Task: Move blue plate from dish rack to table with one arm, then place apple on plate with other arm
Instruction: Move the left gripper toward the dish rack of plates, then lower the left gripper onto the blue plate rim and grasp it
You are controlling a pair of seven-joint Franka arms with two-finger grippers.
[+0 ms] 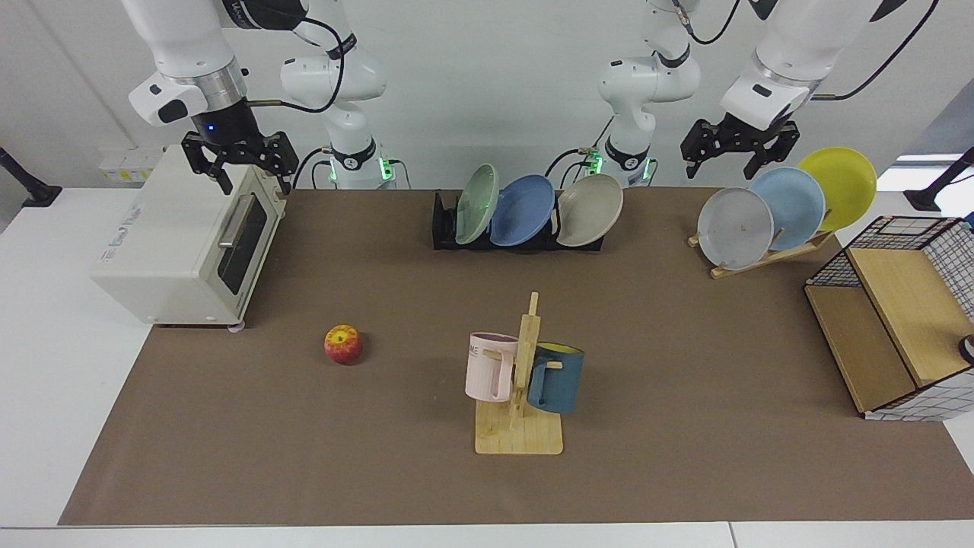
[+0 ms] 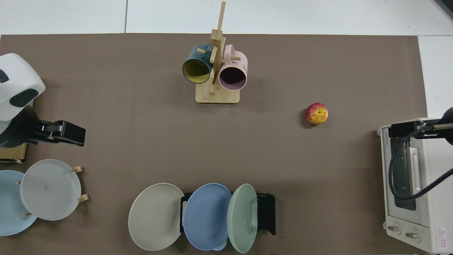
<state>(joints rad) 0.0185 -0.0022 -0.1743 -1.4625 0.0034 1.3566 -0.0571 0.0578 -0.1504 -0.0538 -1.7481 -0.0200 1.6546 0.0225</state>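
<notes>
The blue plate (image 1: 522,210) (image 2: 205,216) stands on edge in the black dish rack (image 1: 443,228) (image 2: 267,212), between a green plate and a beige plate. The red and yellow apple (image 1: 343,344) (image 2: 316,113) lies alone on the brown mat of the table (image 1: 685,342). My left gripper (image 1: 724,161) (image 2: 69,132) hangs open and empty high above the mat, beside the wooden plate rack and well to the side of the dish rack. My right gripper (image 1: 255,176) (image 2: 401,130) is open and empty above the toaster oven's top edge.
A white toaster oven (image 1: 186,243) sits on one end of the table. A wooden mug stand (image 1: 521,396) with a pink and a dark blue mug stands near the middle. A slanted wooden rack (image 1: 761,255) holds grey, pale blue and yellow plates beside a wire-and-wood shelf (image 1: 898,320).
</notes>
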